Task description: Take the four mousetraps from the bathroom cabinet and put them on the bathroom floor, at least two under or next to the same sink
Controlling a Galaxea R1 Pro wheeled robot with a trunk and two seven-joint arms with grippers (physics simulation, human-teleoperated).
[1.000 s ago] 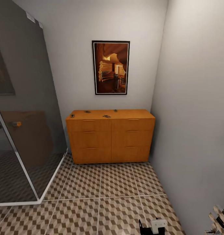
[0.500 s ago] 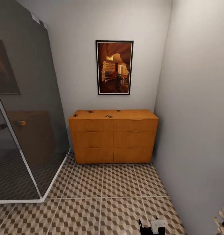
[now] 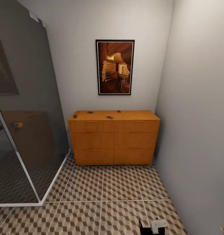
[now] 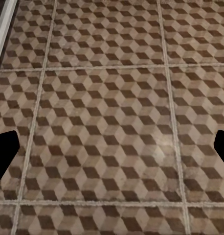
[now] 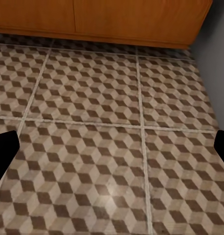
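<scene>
The orange-brown cabinet (image 3: 113,138) stands against the far wall, drawers shut; its lower front (image 5: 117,19) is also in the right wrist view. Several small mousetraps lie on its flat top, among them one near the left end (image 3: 75,116), one toward the back (image 3: 90,112) and one near the front middle (image 3: 110,117). The cube-patterned bathroom floor (image 3: 102,186) stretches from me to the cabinet. My left gripper (image 4: 112,152) hangs open over bare tiles, and so does my right gripper (image 5: 112,149) closer to the cabinet. Nothing is between either pair of fingers.
A dark glass shower enclosure (image 3: 27,130) with a white base rim (image 4: 2,29) takes up the left side. A grey wall (image 3: 196,130) closes the right side. A framed picture (image 3: 115,67) hangs above the cabinet. A black and white part of my body (image 3: 152,226) shows at the lower edge.
The head view has shifted and the cabinet looks slightly nearer, so the camera moved. My right arm's pale part at the lower right corner has slipped almost out of the picture. The mousetraps have stayed put.
</scene>
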